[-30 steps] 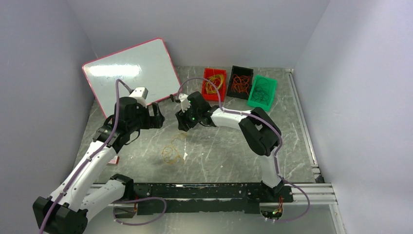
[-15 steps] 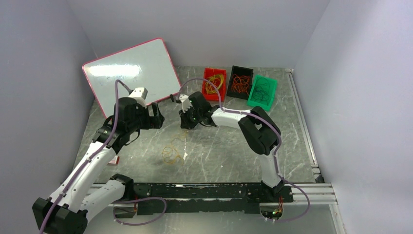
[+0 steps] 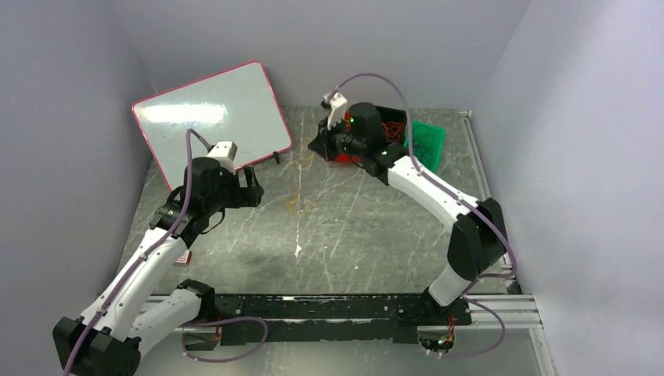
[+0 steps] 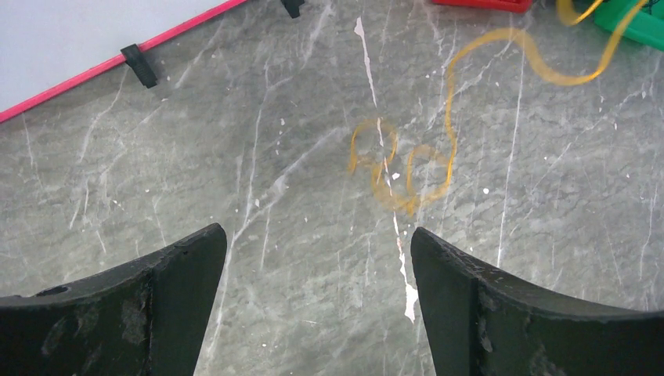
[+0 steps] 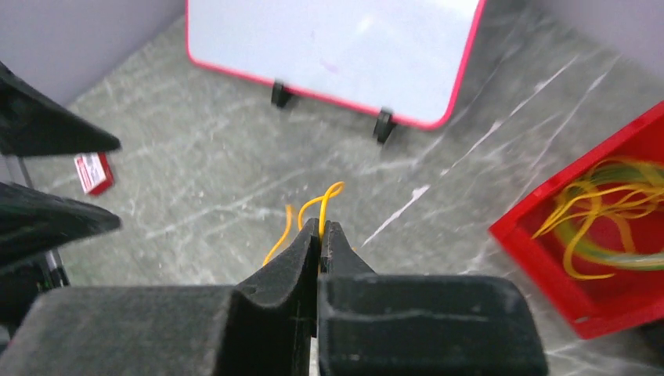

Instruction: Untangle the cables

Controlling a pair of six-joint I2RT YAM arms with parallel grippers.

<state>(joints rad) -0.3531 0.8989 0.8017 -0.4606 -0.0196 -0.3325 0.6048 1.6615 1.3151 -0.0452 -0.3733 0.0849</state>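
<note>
A thin yellow cable (image 5: 325, 196) is pinched between the tips of my right gripper (image 5: 321, 227), which is shut on it. That gripper (image 3: 319, 146) hangs above the table at the back, just left of the red bin (image 5: 548, 258). The cable (image 3: 297, 188) trails down from it, and its curled end (image 4: 407, 176) rests on the marble. More yellow cables (image 5: 603, 211) lie in the red bin. My left gripper (image 4: 317, 235) hovers open over bare table a little short of the curled end, with nothing between its fingers.
A black bin (image 3: 391, 129) of orange-red cables and a green bin (image 3: 427, 145) of dark cables stand right of the red one. A pink-framed whiteboard (image 3: 211, 110) leans at the back left. A small red-and-white card (image 3: 184, 257) lies by the left arm.
My right gripper shut on the yellow cable, rose from the table's middle and swung back toward the red bin, dragging the loops with it. The left arm stayed still.
</note>
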